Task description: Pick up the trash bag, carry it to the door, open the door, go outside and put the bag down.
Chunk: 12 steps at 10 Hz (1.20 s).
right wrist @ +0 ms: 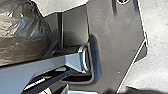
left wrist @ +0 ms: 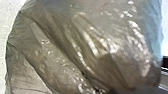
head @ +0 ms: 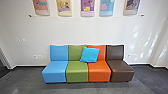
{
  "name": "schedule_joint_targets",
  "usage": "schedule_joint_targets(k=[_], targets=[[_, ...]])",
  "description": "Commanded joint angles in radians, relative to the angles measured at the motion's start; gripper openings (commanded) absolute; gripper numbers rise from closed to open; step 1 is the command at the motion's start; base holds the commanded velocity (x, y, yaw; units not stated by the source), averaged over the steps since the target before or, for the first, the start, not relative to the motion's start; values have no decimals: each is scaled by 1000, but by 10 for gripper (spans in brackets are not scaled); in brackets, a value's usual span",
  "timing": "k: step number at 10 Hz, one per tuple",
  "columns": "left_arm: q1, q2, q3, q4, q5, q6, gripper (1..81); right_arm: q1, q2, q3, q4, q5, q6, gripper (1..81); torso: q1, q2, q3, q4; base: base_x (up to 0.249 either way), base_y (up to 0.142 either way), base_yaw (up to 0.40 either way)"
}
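Four joined seats stand in a row against a white wall [head: 67, 30] in the head view: a blue seat [head: 55, 71], a green seat [head: 77, 72], an orange seat [head: 99, 72] and a brown seat [head: 122, 71]. A bright blue cushion [head: 90, 54] leans where the green and orange backs meet, slightly tilted. Above the row, five coloured posters [head: 87, 7] hang side by side, their upper parts cut off, with a thin line running along the wall under them. Soft patches of light fall on the wall to the right of the seats, and a dark baseboard [head: 145, 65] runs along its foot, above a dark grey floor [head: 23, 80]. In the left wrist view the trash bag [left wrist: 72, 50] is very near the camera, a thin, see-through brownish-grey film, full and rounded, with long slanting creases and many small glints; paler shapes show through it, too vague to name. Whether the left gripper is spread or closed on the bag, I cannot tell. In the right wrist view the bag's bulging, wrinkled side lies near the robot's own dark plate and jointed bar; the bar crosses in front of its edge, and whether they touch is unclear. Beyond the plate is pale ground [right wrist: 160, 62]. The right gripper's state cannot be told either.
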Motion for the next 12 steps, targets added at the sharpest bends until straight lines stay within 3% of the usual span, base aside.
schedule_joint_targets(k=[1,12], targets=[[-51,-3,-4,-6,65,1,10,41,-6,5,-7,-55,-1,811,0,0,0,0,0,0,0],[-56,-14,1,-5,70,3,10,42,8,-11,-9,-55,-1,811,0,0,0,0,0,0,-8]])
